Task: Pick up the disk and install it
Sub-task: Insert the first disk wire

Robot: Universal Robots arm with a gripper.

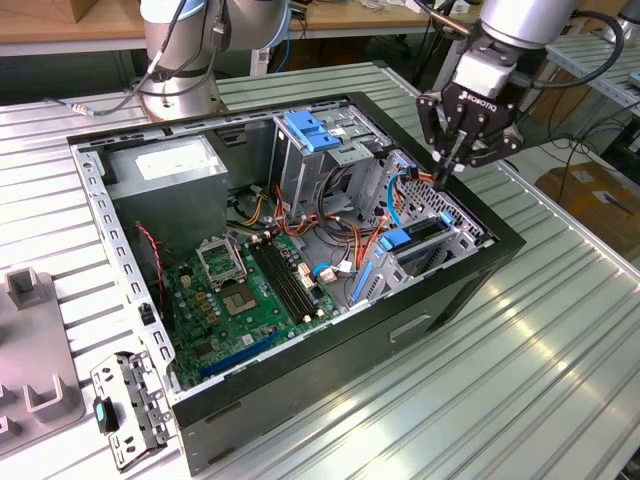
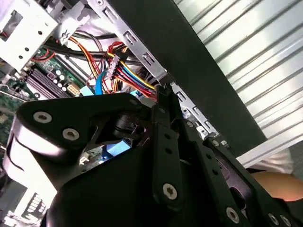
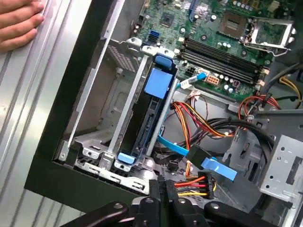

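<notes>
The black multi-link robot gripper (image 1: 453,172) hung over the far corner of the open black desktop computer case (image 1: 455,290), which lay on its side on the ribbed aluminium surface (image 1: 560,360) so that its insides faced up for access. Its jaws were pinched together at the tips with something thin between them, poised just above the bundle of red, yellow and orange power wires (image 3: 196,182) by the case wall.

And the disk? The flat silver-grey hard drive in its blue plastic carrier (image 3: 152,113) sat on edge in the low grey metal drive cage (image 1: 440,245) near the case's front, blue end tab up, looking already slotted into its bay rather than waiting to be picked. My read: the install looked close to done, though whether it had clicked fully home could not be told.

A person's hand (image 3: 19,23) rested on the surface beside the case, perhaps steadying it. The green motherboard (image 1: 250,290) lay well apart.
</notes>
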